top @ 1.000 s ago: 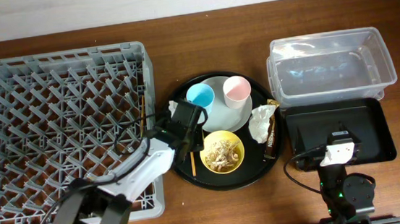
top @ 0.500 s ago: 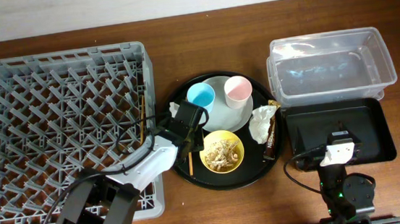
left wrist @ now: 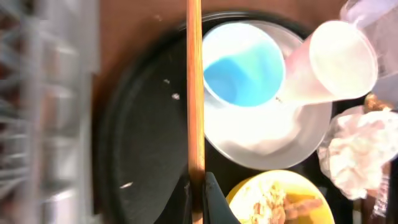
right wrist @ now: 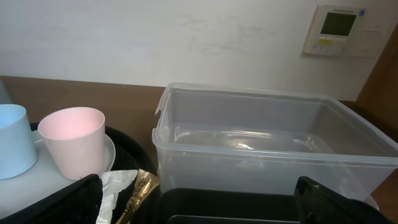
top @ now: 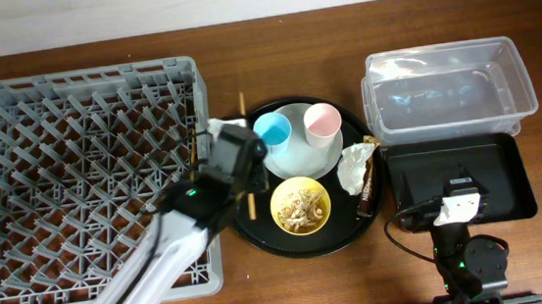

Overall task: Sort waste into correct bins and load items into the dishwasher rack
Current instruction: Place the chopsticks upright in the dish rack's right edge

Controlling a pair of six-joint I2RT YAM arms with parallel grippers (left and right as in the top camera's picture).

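My left gripper (top: 250,195) is shut on a thin wooden chopstick (top: 242,115) and holds it over the left side of the round black tray. In the left wrist view the chopstick (left wrist: 195,93) runs straight up from the gripper (left wrist: 196,194). A second chopstick (top: 195,147) lies at the rack's right edge. The blue cup (top: 271,129) and the pink cup (top: 320,121) stand on the pale plate (top: 296,157). The yellow bowl (top: 300,206) holds beige scraps. The white napkin (top: 354,166) and the gold-and-brown wrapper (top: 368,181) lie at the tray's right. My right gripper (top: 458,205) is open and empty over the black bin.
The grey dishwasher rack (top: 87,188) fills the left side. The round black tray (top: 259,234) sits in the middle. The clear tub (top: 448,92) stands at the back right, with the shallow black bin (top: 511,175) in front of it. Brown table shows between them.
My left arm has risen and swung toward the far side. The chopstick in its gripper has left the tray floor and now points toward the table's back edge.
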